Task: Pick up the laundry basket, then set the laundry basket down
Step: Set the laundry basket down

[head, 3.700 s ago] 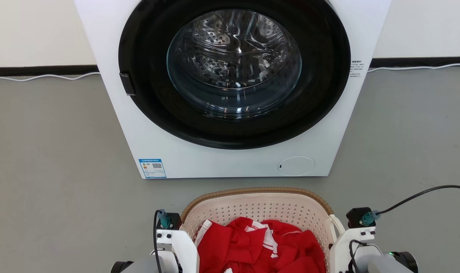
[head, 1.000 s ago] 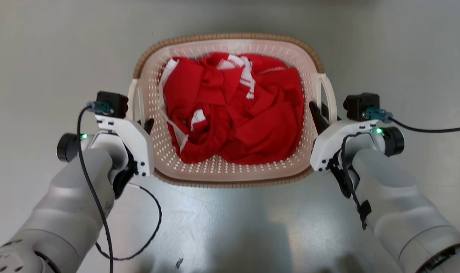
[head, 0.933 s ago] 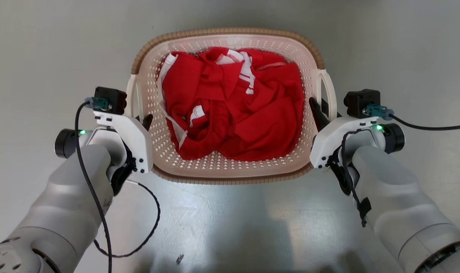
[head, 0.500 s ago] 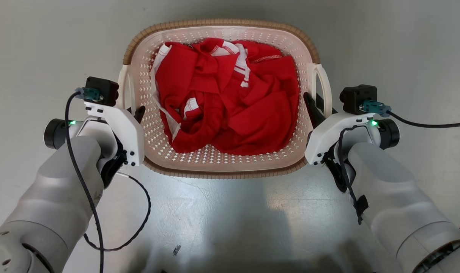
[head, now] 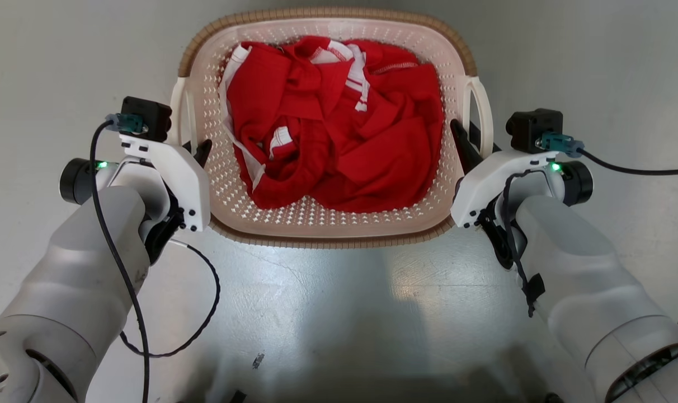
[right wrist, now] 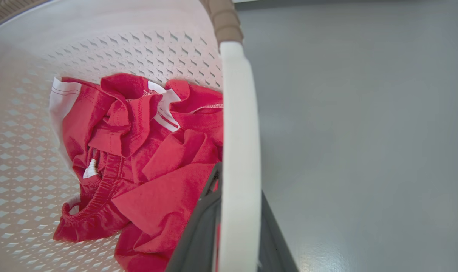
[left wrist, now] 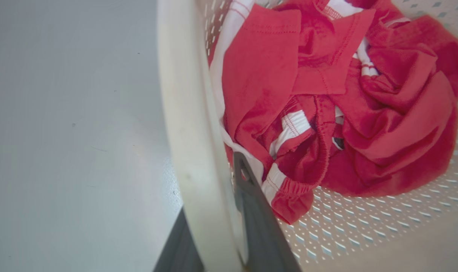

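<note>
The laundry basket [head: 328,242], cream perforated plastic with a brown woven-look rim, shows from above in the head view, holding crumpled red clothes with white trim [head: 339,123]. My left gripper [head: 196,151] is shut on the basket's white left loop handle [head: 178,115]. In the left wrist view that handle [left wrist: 187,132] runs between my dark fingers [left wrist: 255,219]. My right gripper [head: 466,143] is shut on the right loop handle [head: 480,115]; the right wrist view shows this handle [right wrist: 238,113] clamped between its fingers [right wrist: 202,226]. I cannot tell whether the basket's base touches the floor.
Glossy grey floor [head: 339,313] lies all around the basket. A black cable [head: 205,313] loops from my left wrist over the floor, and another cable [head: 635,170] runs off to the right. A small dark scrap [head: 258,360] lies on the floor near me.
The head camera has tilted down, and the washing machine has left the view. Over the last second the basket and both grippers have shifted together up the picture, grips unchanged.
</note>
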Available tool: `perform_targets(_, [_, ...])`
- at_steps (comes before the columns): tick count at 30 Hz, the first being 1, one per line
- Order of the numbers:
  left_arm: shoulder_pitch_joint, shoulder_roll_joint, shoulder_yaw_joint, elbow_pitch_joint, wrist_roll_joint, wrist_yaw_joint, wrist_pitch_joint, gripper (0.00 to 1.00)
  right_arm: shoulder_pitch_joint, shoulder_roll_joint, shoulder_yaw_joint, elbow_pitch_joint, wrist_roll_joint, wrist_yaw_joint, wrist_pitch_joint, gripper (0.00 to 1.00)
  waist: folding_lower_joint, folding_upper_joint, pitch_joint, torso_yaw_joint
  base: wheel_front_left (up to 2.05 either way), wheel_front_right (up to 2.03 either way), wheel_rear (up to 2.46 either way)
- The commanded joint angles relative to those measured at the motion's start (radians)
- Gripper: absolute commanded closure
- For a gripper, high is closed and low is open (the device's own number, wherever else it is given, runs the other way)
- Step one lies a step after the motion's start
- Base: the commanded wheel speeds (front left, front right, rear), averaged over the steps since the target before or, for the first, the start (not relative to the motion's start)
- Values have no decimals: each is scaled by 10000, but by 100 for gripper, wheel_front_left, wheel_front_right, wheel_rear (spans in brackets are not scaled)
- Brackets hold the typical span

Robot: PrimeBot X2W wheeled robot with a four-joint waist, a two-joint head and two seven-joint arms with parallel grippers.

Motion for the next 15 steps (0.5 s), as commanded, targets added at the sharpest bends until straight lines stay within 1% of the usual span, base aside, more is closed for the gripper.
perform_targets(1, [-179, 746, 128, 116, 46, -11, -125, 100, 334, -37, 45, -4, -255, 150, -136, 100, -1, 0, 57, 22, 0, 0, 0])
perform_targets(9, [-266, 832, 101, -23, 4, -12, -156, 100, 361, -37, -310, -113, -588, 150, -137, 100, -1, 0, 233, 64, 0, 0, 0])
perform_targets(15, [-342, 902, 55, -93, 41, -12, -185, 100, 503, -37, -368, -265, -577, 150, -137, 100, -1, 0, 349, 53, 0, 0, 0])
